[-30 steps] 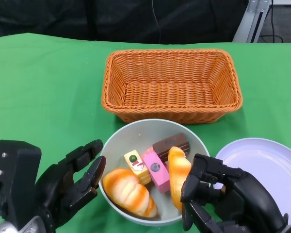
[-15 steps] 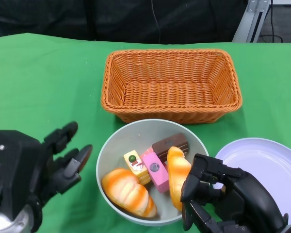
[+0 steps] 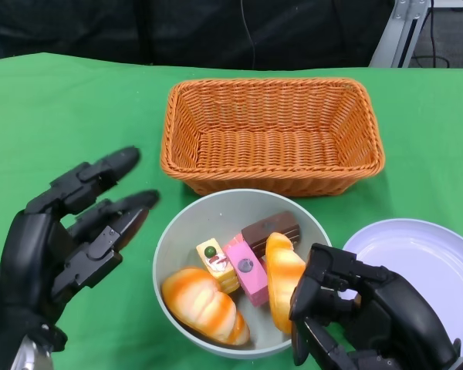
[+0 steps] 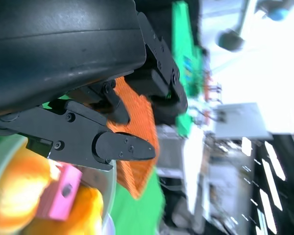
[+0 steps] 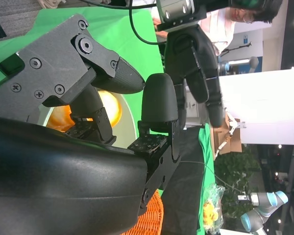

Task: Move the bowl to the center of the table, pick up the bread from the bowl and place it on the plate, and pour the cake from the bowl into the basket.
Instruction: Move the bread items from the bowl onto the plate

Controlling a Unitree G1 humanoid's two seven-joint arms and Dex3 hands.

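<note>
The right hand [image 3: 355,316] pinches the bowl's rim — left hand [image 3: 69,239] spread, holding nothing.

Probably a robotics lab: a second robot arm [image 5: 258,214] stands beyond the green-draped table [image 3: 54,123]

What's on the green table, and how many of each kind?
Breads: 2
Cake pieces: 3
Bowl: 1
Basket: 1
Plate: 1
Total: 8
</note>
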